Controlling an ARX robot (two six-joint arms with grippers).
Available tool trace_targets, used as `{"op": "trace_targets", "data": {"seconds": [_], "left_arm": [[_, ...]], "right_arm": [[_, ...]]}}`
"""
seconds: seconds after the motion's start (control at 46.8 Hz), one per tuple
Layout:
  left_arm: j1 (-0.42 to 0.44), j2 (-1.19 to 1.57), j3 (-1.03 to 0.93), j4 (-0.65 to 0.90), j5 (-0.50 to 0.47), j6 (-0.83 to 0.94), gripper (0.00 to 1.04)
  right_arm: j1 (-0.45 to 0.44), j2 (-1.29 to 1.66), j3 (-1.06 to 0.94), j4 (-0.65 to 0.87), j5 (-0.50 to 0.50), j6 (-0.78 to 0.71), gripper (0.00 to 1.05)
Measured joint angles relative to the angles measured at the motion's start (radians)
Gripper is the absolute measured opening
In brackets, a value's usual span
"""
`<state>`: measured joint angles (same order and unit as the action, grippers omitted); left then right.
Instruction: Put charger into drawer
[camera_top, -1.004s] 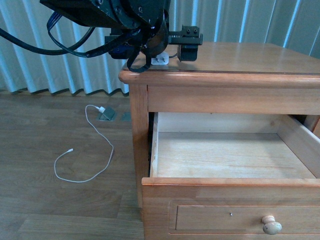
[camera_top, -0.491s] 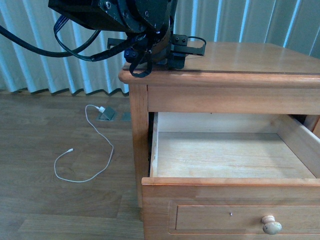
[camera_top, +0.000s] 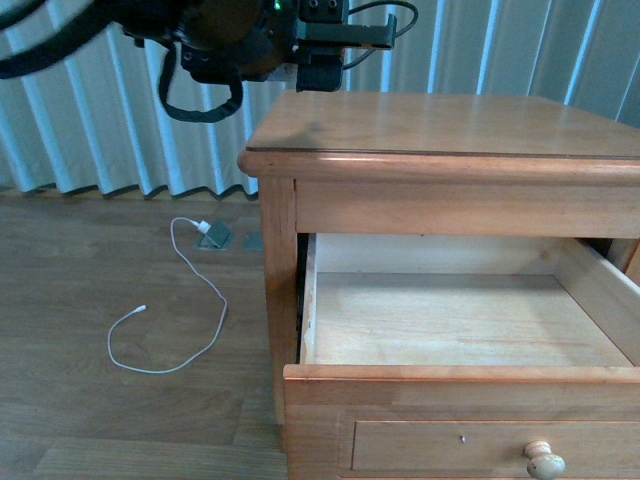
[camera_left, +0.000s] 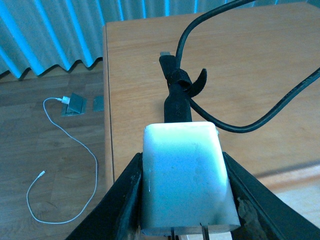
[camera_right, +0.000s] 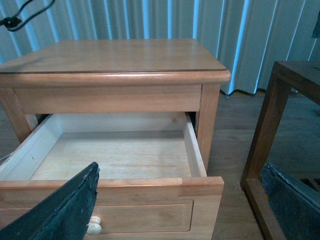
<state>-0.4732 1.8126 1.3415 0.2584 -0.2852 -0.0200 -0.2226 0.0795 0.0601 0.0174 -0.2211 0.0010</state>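
Note:
My left gripper (camera_top: 322, 62) hangs above the front left corner of the nightstand top (camera_top: 440, 125). In the left wrist view it (camera_left: 185, 210) is shut on the charger (camera_left: 182, 175), a white block held between both black fingers. The charger's thin black cable (camera_left: 186, 82) loops out in front over the top. The block is hidden in the front view, where only a cable loop (camera_top: 392, 18) shows. The upper drawer (camera_top: 460, 385) stands pulled open and empty, with its pale knob (camera_top: 545, 462) low on the front. My right gripper (camera_right: 180, 220) is open, in front of the drawer (camera_right: 125, 184).
A long thin white cable (camera_top: 170, 330) lies on the wood floor left of the nightstand, near a grey floor socket (camera_top: 213, 233). A dark wooden furniture frame (camera_right: 265, 130) stands to the right of the nightstand. Pleated curtains hang behind.
My left gripper closed on the charger on the nightstand top and has risen with it. The top is now bare. The drawer has not moved.

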Motion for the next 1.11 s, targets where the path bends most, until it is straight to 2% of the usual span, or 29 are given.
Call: {"op": "trace_targets", "data": {"seconds": [0.278, 0.448, 0.747, 1.11], "left_arm": [[-0.075, -0.23, -0.255, -0.02, 0.097, 0.077, 0.4], [-0.118, -0.27, -0.327, -0.065, 0.102, 0.134, 0.4], [-0.124, -0.159, -0.319, -0.08, 0.07, 0.193, 0.4], [-0.124, 0.086, -0.175, -0.04, 0.14, 0.169, 0.4]], "right_arm": [[0.0, 0.0, 0.0, 0.0, 0.0, 0.0, 0.96], [0.0, 0.0, 0.0, 0.0, 0.0, 0.0, 0.96], [0.0, 0.0, 0.0, 0.0, 0.0, 0.0, 0.96], [0.0, 0.0, 0.0, 0.0, 0.0, 0.0, 0.96]]}}
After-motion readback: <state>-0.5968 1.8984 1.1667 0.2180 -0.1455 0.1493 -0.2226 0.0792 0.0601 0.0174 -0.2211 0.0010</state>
